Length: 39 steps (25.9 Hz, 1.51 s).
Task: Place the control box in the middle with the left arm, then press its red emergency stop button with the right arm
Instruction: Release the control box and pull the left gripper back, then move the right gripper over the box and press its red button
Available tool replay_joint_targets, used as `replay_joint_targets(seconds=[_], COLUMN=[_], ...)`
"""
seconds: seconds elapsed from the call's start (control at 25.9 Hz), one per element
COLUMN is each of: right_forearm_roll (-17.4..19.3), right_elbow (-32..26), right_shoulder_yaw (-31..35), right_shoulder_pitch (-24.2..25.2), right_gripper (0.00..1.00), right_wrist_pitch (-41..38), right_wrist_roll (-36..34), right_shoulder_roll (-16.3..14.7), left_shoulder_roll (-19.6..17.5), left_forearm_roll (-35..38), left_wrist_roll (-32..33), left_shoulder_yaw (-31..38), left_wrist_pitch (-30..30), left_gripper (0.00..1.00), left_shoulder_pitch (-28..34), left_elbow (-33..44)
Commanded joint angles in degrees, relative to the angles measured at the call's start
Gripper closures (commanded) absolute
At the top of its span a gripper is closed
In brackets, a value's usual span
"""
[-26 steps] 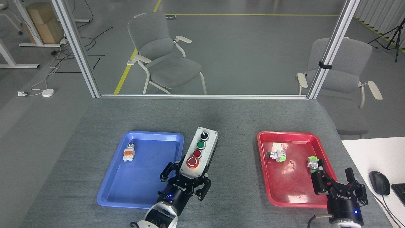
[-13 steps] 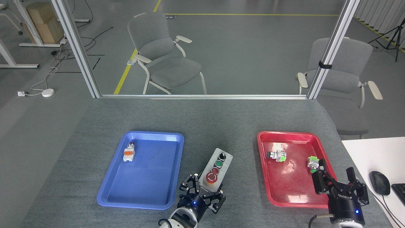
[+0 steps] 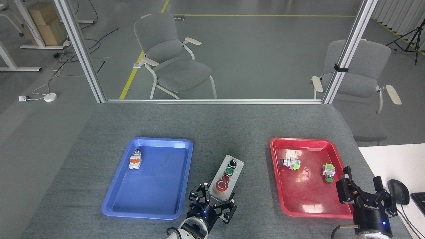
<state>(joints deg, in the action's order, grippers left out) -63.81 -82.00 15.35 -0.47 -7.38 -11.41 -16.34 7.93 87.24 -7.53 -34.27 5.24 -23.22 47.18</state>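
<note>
My left gripper sits at the near end of the control box, its fingers spread on either side of that end — whether they press the box or only flank it, I cannot tell. The box lies on the grey table, between the blue tray and the red tray, with the red emergency stop button nearest my fingers. My right gripper hovers over the red tray's near right corner, fingers parted and holding nothing.
</note>
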Motion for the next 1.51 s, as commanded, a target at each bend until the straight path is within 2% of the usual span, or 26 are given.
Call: replay_joint_targets(seconds=[0.0,0.12,0.27,0.35,0.43,0.54,0.62,0.7,0.89,1.12,1.35,1.47], right_forearm_roll=[0.0,-0.2,-1.4,-2.1,-2.4,-2.5,-2.5,-2.5,-4.3,-6.1,-6.0,-6.0], right_elbow=[0.3,0.8,1.2,3.2,4.7,9.1,11.2,11.9,12.3,18.8,23.1,23.5], right_shoulder_yaw=[0.3,0.1,-0.1,-0.1,-0.7,-3.5,-7.9,-13.2,-28.5,-44.9,-49.8,-50.9], right_shoulder_pitch=[-0.1,-0.4,-0.8,-1.9,-5.7,-10.5,-14.4,-16.5,-20.9,-21.1,-20.3,-20.3], right_gripper=[0.01,0.01,0.01,0.09,0.3,0.78,1.0,1.0,1.0,1.0,1.0,1.0], right_wrist_pitch=[0.1,0.4,0.5,0.6,0.1,-1.4,-3.0,-4.0,-4.1,-5.1,-5.0,-4.7], right_wrist_roll=[0.0,-0.1,-0.3,-0.4,-0.4,-0.5,-0.5,-0.5,0.0,1.2,3.3,3.3], right_shoulder_roll=[-0.3,-0.2,-0.4,-0.4,-0.4,0.4,0.3,0.1,-0.2,0.0,1.3,1.9], left_shoulder_roll=[-0.1,-0.9,-7.8,-10.6,-13.5,-18.5,-20.7,-21.1,-20.5,-19.4,-18.8,-18.3], left_forearm_roll=[-0.6,-0.4,-0.5,-0.7,-2.2,-7.4,-11.6,-14.0,-14.6,-15.6,-17.4,-17.4], left_wrist_roll=[-0.6,-0.5,1.8,2.3,2.4,2.5,2.4,2.4,1.7,1.5,1.5,2.1], left_shoulder_yaw=[0.0,0.3,0.3,0.8,2.8,7.4,11.7,16.7,29.2,32.5,32.9,32.8], left_wrist_pitch=[-1.7,-4.8,-5.4,-5.4,-5.5,-7.8,-9.2,-10.2,-12.2,-11.2,-11.3,-11.5], left_gripper=[0.03,0.03,0.02,0.02,0.02,0.02,0.02,0.02,0.02,0.02,0.02,0.01], left_shoulder_pitch=[2.0,7.6,13.3,15.6,17.7,20.4,20.8,20.4,17.0,13.4,13.0,13.5], left_elbow=[4.1,12.4,22.9,26.8,31.7,39.0,41.9,42.1,41.1,37.5,35.1,35.1])
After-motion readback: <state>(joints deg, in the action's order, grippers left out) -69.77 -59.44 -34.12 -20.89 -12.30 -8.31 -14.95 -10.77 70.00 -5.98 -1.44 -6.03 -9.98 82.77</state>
